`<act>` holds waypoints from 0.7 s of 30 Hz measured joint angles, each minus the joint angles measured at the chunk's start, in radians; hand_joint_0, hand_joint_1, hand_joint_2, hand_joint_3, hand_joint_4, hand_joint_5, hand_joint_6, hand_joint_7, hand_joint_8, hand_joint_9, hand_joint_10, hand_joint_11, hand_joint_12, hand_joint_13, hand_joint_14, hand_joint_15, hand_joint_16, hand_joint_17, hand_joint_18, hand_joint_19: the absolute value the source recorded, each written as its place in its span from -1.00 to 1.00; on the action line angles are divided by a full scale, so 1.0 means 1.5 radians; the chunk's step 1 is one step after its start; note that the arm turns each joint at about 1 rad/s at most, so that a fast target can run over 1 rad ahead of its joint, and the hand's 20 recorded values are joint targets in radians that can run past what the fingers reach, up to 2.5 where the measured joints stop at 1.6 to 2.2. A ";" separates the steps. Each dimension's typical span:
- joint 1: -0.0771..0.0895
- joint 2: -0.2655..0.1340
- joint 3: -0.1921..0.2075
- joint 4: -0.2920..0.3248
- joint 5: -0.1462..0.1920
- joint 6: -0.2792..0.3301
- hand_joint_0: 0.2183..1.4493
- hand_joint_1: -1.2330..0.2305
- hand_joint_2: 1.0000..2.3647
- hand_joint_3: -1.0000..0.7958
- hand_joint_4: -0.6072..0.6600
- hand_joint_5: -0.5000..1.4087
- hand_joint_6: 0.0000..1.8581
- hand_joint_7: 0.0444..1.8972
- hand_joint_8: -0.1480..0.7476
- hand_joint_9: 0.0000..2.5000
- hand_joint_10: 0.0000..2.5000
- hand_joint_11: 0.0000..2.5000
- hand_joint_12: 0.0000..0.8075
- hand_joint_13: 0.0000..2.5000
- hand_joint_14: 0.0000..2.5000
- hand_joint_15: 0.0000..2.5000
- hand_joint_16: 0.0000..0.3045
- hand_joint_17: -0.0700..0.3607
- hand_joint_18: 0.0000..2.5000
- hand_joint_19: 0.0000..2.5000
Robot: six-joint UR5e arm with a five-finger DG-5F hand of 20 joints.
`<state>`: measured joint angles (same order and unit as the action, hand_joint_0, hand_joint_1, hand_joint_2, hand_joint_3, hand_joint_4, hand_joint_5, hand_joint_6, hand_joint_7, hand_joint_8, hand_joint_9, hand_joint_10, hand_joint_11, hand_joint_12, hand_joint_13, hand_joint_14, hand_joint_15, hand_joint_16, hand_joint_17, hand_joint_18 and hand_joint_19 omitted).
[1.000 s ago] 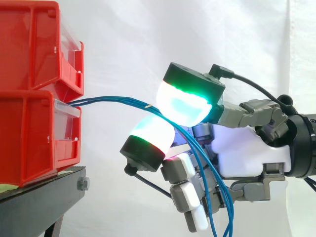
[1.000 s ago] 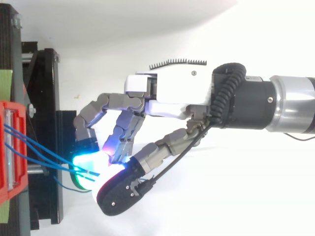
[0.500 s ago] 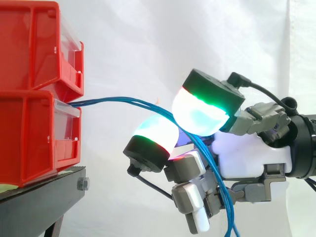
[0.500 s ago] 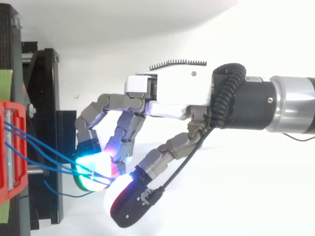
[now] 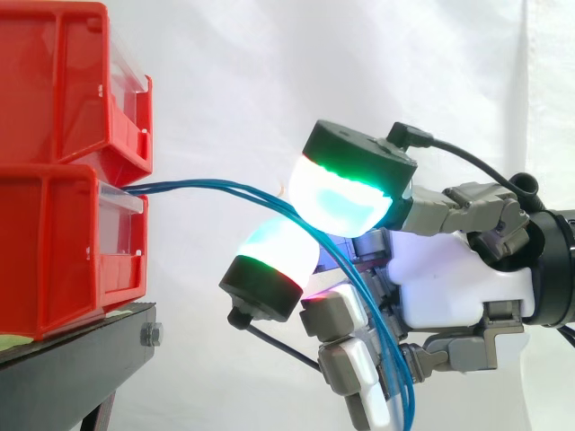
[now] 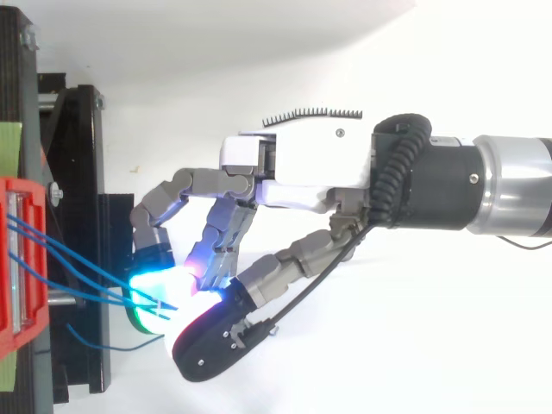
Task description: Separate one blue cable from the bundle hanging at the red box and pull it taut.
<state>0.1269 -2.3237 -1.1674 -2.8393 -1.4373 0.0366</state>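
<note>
- Ahead of the robot hand's [image 5: 458,287] fingertips, two red bins are stacked: the upper bin [image 5: 54,81] sits on the lower bin [image 5: 54,242]. Both rest on one black stand [image 5: 72,359], with the white curtain [image 5: 269,72] behind.
- Seen from above, I count three blue cables [image 6: 73,266] fanning out of the bin front toward the hand. From the side they run so close together that I cannot tell them apart.
- There is one robot hand, reaching in level, palm side facing the side camera, its fingers bent forward and downward.
- Two glowing pads [image 5: 341,197] are closed toward each other, one above and one below, with the cable bundle pinched between them. The remaining fingers are folded under the palm.
- The cables leave the front lip of the lower bin and run roughly level, in a slight upward arch, to the pinch.
- Past the pads they turn steeply downward, running close along the front of the palm and the folded fingers, and pass out at the lower edge of the side view.
- Their long axis therefore runs from the bin to the hand, then nearly vertical below it.
- From above, one thin blue strand [image 6: 103,345] droops loose just beside the fingertips, over the stand.
</note>
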 measured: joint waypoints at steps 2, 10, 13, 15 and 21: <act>0.000 0.000 0.000 0.000 0.000 0.000 -0.34 -0.49 -0.98 0.02 0.01 -0.66 -0.06 0.17 0.06 -0.19 -0.98 -0.37 -0.05 -0.14 -0.98 -0.54 -0.69 -0.19 -0.17 -0.56; 0.001 0.000 0.000 0.000 0.000 -0.001 -0.06 -0.65 -1.00 -0.44 0.03 -0.66 -0.02 0.14 0.01 -0.20 -0.98 -0.31 -0.13 -0.18 -0.98 -0.54 -0.73 -0.25 -0.22 -0.59; 0.001 0.000 0.000 0.000 0.000 -0.001 -0.10 -0.67 -1.00 -0.44 0.09 -0.64 -0.02 0.15 0.01 -0.18 -0.98 -0.32 -0.13 -0.17 -0.98 -0.54 -0.74 -0.26 -0.21 -0.60; 0.001 0.000 0.000 0.000 0.000 -0.001 -0.17 -0.68 -1.00 -0.44 0.11 -0.63 -0.02 0.19 0.03 -0.16 -0.98 -0.31 -0.14 -0.17 -0.98 -0.54 -0.74 -0.27 -0.21 -0.59; 0.001 0.000 0.000 -0.001 0.000 -0.001 -0.52 -0.37 -1.00 -0.44 0.12 -0.58 -0.07 0.23 0.08 -0.11 -0.98 -0.37 -0.09 -0.12 -0.98 -0.53 -0.73 -0.24 -0.16 -0.57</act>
<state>0.1289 -2.3239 -1.1673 -2.8409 -1.4374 0.0351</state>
